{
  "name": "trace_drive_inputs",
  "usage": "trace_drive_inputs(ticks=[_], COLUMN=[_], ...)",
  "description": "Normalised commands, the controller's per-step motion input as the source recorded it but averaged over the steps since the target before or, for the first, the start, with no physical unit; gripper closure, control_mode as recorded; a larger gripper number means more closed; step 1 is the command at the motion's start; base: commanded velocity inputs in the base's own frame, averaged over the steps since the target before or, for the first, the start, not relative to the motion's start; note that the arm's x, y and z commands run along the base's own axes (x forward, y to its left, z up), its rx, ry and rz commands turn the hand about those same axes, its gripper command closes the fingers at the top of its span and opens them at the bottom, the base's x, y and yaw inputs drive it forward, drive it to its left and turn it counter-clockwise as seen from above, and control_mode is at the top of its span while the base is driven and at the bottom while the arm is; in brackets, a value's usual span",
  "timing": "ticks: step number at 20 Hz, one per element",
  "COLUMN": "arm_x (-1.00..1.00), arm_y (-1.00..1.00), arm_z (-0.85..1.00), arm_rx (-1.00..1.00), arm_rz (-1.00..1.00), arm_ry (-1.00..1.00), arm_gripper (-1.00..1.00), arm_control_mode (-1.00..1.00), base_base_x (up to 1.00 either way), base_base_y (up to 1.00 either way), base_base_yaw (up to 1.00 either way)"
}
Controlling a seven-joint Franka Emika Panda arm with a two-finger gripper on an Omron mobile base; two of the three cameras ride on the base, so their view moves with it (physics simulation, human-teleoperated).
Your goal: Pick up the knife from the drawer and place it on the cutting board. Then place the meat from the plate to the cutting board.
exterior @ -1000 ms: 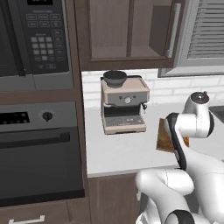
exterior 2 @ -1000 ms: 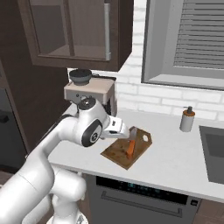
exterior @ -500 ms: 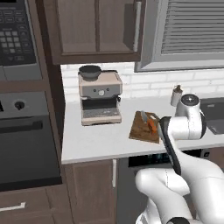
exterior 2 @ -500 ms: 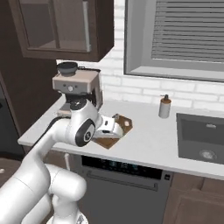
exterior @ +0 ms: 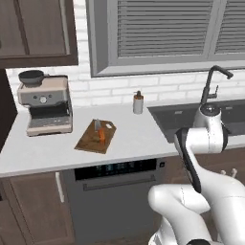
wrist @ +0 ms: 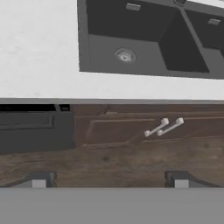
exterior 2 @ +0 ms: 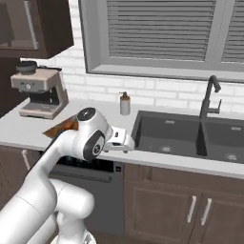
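The cutting board (exterior: 95,136) lies on the surface (exterior: 134,139) to the right of the coffee machine, toward the front edge, and something already rests on it: an orange-handled thing with a grey end, which is probably the knife (exterior: 100,133), though it is too small to be certain. If so, the first half of the task looks done and the meat step is in hand. Neither the plate nor the meat can be made out here, so the robot seems to be travelling toward wherever they sit. The pincer (wrist: 107,186) hangs off the front edge of the surface, in front of the sink (exterior 2: 190,138), pointing down at the cabinet doors (wrist: 148,129) and the dishwasher front (wrist: 35,127) below the edge. Its two finger tips (wrist: 39,181) stand wide apart, with nothing between them and nothing touching them: it is fully spread and carries nothing. The next move calls for bringing the plate into sight, then lowering the spread pincer over the slender meat along its narrow width before closing.
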Motion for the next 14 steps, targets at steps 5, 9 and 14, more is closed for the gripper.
trace_drive_inputs(ticks=[5, 9, 14], arm_x=[0.00, 0.00, 0.00], arm_y=[0.00, 0.00, 0.00], arm_z=[0.00, 0.00, 0.00], arm_rx=[0.00, 0.00, 0.00], arm_rz=[0.00, 0.00, 0.00], arm_ry=[0.00, 0.00, 0.00], arm_gripper=[-1.00, -1.00, -1.00], arm_control_mode=[1.00, 1.00, 1.00], base_base_x=[0.09, 0.11, 0.15], base_base_y=[-1.00, -1.00, -1.00], base_base_yaw=[0.00, 0.00, 0.00])
